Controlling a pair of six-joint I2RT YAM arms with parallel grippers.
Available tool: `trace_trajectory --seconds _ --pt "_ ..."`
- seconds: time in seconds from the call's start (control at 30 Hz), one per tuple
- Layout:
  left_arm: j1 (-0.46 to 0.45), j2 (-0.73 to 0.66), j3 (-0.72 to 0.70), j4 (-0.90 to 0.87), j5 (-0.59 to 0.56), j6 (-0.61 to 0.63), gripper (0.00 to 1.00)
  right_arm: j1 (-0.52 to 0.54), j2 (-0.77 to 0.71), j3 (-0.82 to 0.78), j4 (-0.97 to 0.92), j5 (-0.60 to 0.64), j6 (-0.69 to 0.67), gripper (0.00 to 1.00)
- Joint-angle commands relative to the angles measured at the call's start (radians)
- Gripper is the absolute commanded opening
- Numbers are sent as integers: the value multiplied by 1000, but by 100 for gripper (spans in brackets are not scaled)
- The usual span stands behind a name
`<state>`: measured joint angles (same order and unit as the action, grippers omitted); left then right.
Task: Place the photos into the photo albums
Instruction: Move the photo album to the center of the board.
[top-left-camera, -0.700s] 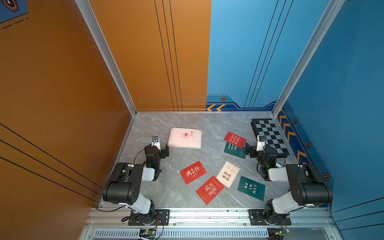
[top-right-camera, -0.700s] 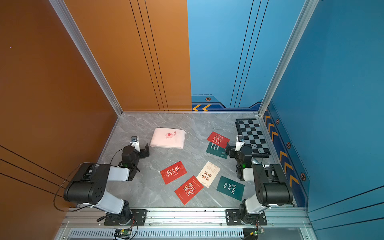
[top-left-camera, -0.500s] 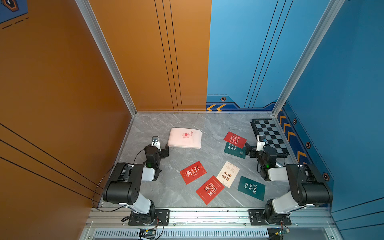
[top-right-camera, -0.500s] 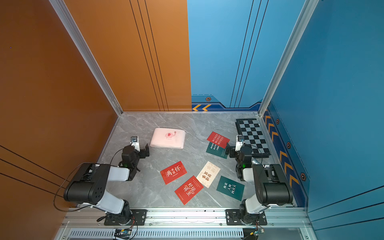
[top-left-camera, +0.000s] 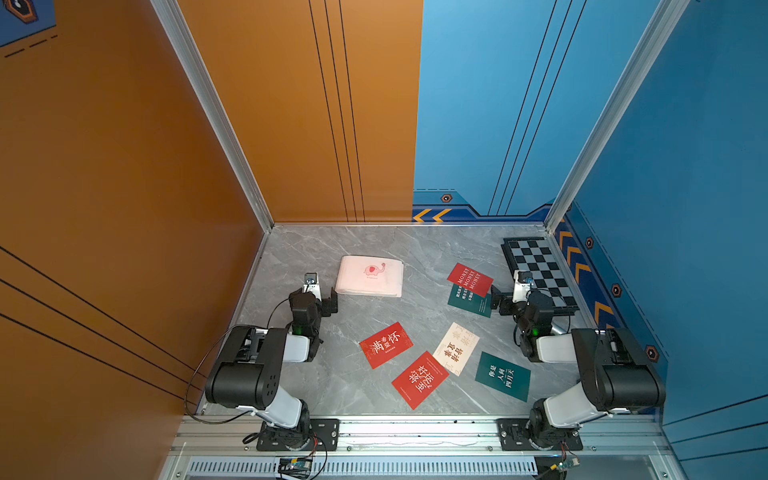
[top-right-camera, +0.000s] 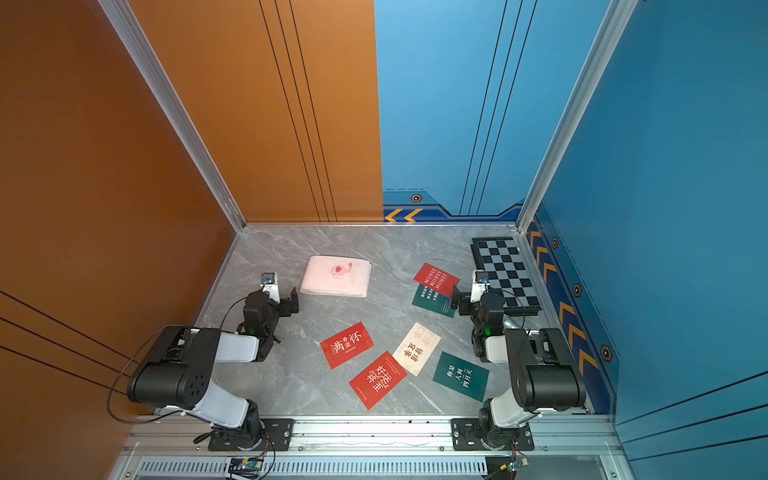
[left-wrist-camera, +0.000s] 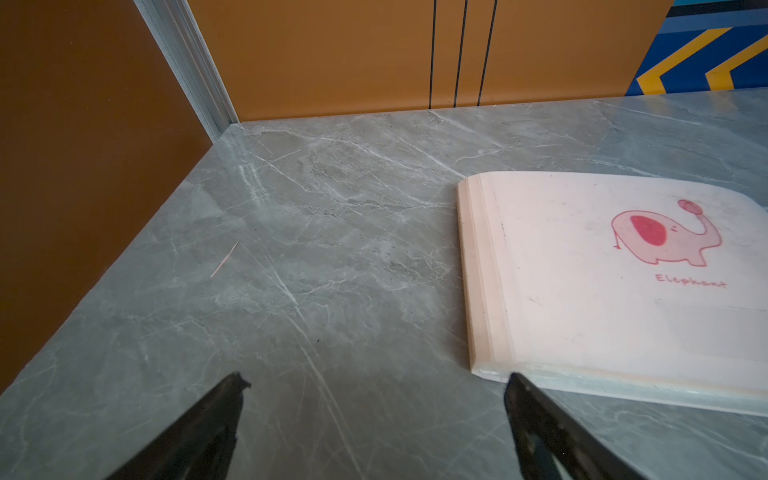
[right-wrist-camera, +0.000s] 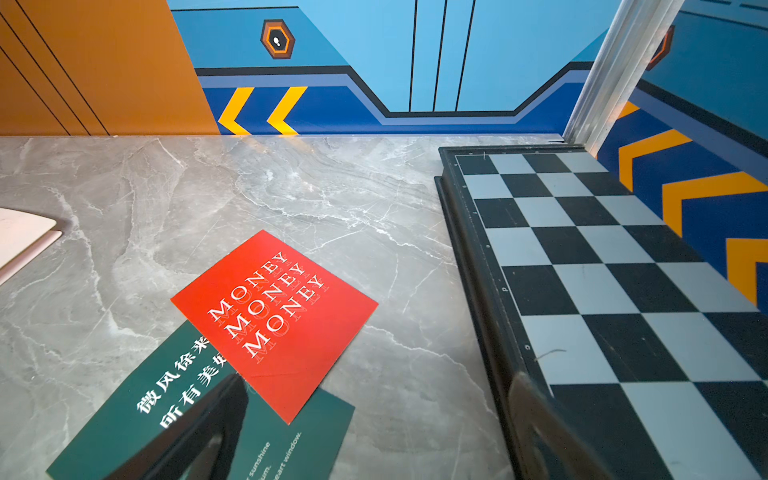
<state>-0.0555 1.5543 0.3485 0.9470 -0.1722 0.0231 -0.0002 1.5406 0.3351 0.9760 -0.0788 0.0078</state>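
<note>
Photo album (top-left-camera: 369, 276) closed, flat, elephant cover up, on the far part of the surface (top-left-camera: 415, 249), on the left arm's side. Loose outside it:
- red MONEY card (top-left-camera: 470, 279) overlapping the rear green card (top-left-camera: 473, 306), near the checkerboard (top-left-camera: 538, 270)
- middle red card (top-left-camera: 386, 345), front red card (top-left-camera: 419, 380), cream card (top-left-camera: 456, 348) and front green card (top-left-camera: 503, 376), nearer the arm bases

Left gripper (left-wrist-camera: 376, 384): jaws spread wide, empty, just beside the album's corner. Right gripper (right-wrist-camera: 378, 384): jaws spread wide, empty, low between rear green card and checkerboard.
</note>
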Motion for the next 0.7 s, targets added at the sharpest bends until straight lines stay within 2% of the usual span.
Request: trace_trajectory --seconds 0.0,0.3,0.43,0.67 --pt "-4 9 14 10 6 14 99 -3 4 12 -20 -18 15 100" --pt "-4 12 14 10 6 14 99 -3 4 12 -20 -17 15 100" --pt "-13 8 10 13 -15 14 99 21 -2 -4 0 36 1 100" --pt "-12 9 13 13 -24 12 99 3 3 10 -19 -8 8 100"
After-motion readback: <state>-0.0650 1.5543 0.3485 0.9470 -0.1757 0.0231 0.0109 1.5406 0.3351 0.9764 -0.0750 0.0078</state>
